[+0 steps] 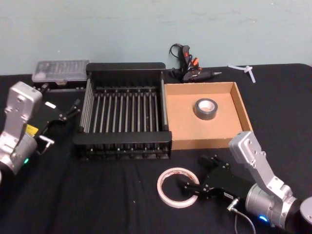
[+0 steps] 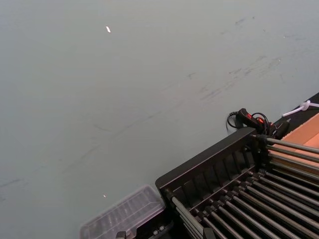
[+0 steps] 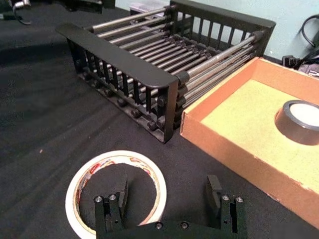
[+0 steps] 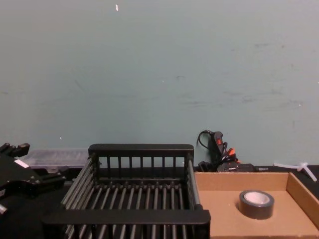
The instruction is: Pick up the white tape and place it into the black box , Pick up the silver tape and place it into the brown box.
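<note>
Reaching with our right hand (image 1: 191, 187) spread wide at the white tape (image 1: 177, 187), we risk sliding the flat ring across the tabletop (image 1: 97, 195).

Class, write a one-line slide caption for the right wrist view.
Open right gripper beside the white tape on the table; silver tape in the brown box.
</note>
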